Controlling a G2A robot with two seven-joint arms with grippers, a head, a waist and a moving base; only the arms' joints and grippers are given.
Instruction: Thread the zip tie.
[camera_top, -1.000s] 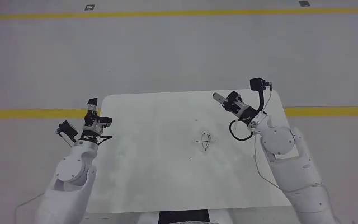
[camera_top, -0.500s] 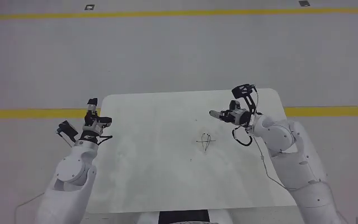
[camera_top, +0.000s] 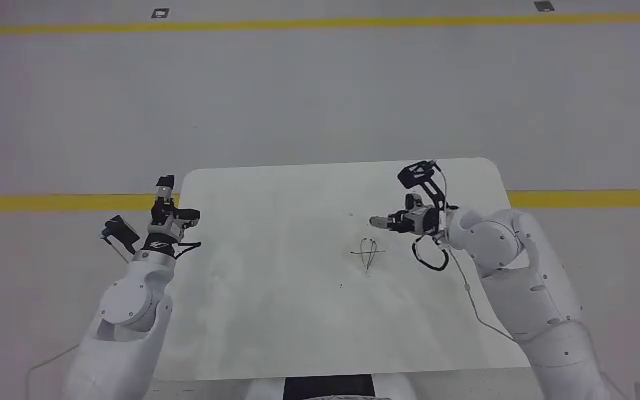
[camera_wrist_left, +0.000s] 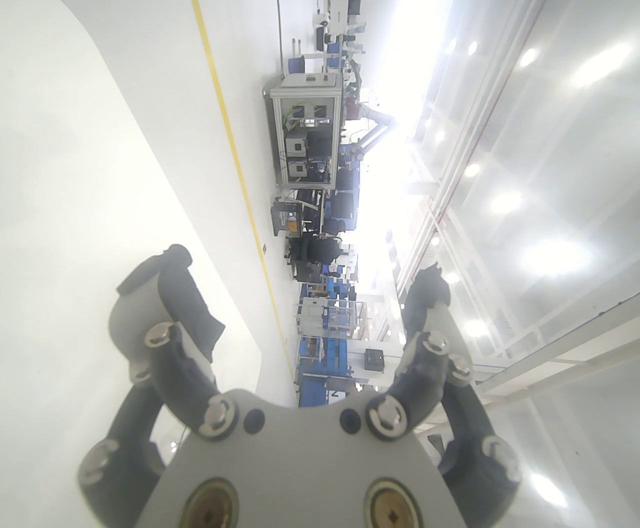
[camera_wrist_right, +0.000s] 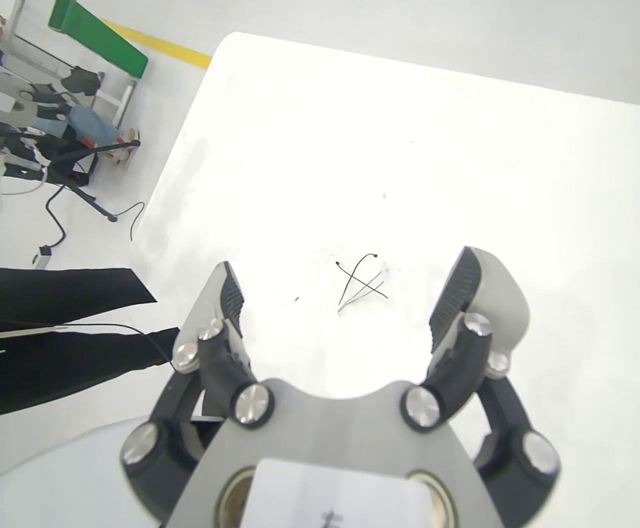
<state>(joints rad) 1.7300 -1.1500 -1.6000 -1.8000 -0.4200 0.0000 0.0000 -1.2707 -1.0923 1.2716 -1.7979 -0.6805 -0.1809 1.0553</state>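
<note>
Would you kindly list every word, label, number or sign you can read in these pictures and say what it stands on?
Nothing can be read.
White label on the base of the right gripper: a dark mark cut off at the edge, unreadable.
White mark on the left arm's black cuff: too small to read.
Panels on the cabinet in the room behind: blurred.

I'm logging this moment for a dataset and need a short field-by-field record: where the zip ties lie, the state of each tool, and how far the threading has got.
Task things: thin black plastic zip ties, several crossed in a small loose pile
Surface: white rectangular table, pile near its middle
Right tool: open, empty, above the table close to the pile, not touching it
Left tool: open, empty, by the table's left edge
Progress: no tie gripped; threading not yet begun
</note>
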